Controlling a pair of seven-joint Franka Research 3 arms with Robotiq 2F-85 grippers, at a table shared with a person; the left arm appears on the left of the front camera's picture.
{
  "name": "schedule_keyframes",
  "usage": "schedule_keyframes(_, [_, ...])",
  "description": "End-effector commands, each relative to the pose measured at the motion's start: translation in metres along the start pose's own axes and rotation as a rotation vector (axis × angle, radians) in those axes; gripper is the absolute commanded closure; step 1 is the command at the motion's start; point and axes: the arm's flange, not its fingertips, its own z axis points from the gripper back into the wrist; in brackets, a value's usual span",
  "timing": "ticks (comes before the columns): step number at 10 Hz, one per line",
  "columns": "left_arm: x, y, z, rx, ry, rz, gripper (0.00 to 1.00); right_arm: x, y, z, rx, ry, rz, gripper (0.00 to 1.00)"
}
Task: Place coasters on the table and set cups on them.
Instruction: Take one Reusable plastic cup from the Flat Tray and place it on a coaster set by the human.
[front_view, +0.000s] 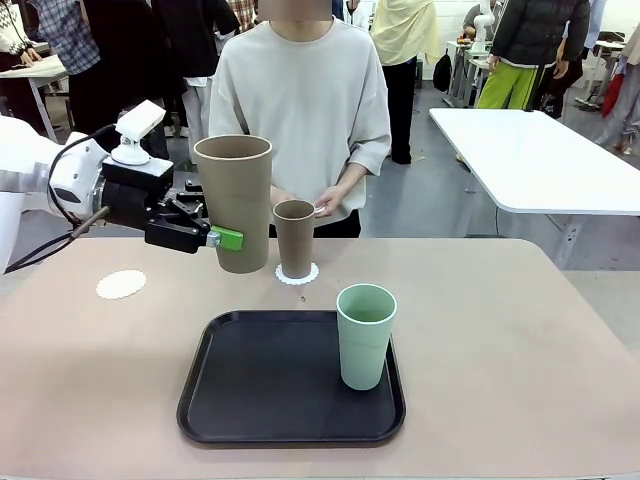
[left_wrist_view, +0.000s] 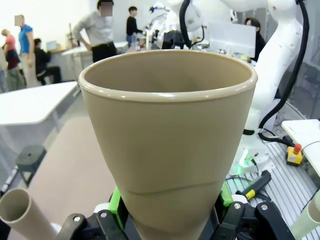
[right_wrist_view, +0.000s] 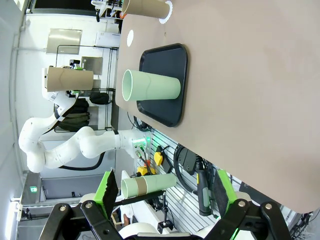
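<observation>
My left gripper is shut on a tan cup, holding it upright in the air above the table's far left part. In the left wrist view the cup stands between the green pads. A second tan cup stands on a white coaster at the far middle. Another coaster lies bare at the left. The mint cup stands in the black tray. My right gripper is open and off the table's edge, with the mint cup far ahead.
A person stands at the far side, hands just behind the second tan cup, one holding something small and white. The tray takes up the near middle. A white table stands at the back right.
</observation>
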Motion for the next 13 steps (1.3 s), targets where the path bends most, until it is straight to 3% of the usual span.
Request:
schedule_keyframes(1, [-0.001, 0.002, -0.001, -0.004, -0.004, -0.017, 1.0, 0.0, 0.0, 0.0, 0.004, -0.001, 0.003, 0.0])
schedule_keyframes(2, [-0.001, 0.002, -0.001, -0.004, -0.004, -0.017, 1.0, 0.0, 0.0, 0.0, 0.004, -0.001, 0.003, 0.0])
schedule_keyframes(3, [0.0, 0.0, 0.0, 0.0, 0.0, 0.0, 0.18, 0.0, 0.0, 0.0, 0.004, -0.001, 0.003, 0.0])
schedule_keyframes(5, [-0.02, 0.057, 0.038, -0.072, -0.075, -0.072, 0.18, 0.0, 0.0, 0.0, 0.004, -0.001, 0.003, 0.0])
schedule_keyframes(7, [-0.056, 0.1, 0.093, -0.063, -0.009, -0.107, 0.18, 0.0, 0.0, 0.0, 0.004, -0.001, 0.003, 0.0])
schedule_keyframes(9, [-0.077, 0.127, 0.15, 0.03, 0.027, -0.098, 0.18, 0.0, 0.0, 0.0, 0.004, -0.001, 0.003, 0.0])
schedule_keyframes(13, [-0.102, 0.163, 0.263, 0.27, -0.1, -0.014, 0.18, 0.0, 0.0, 0.0, 0.004, -0.001, 0.003, 0.0])
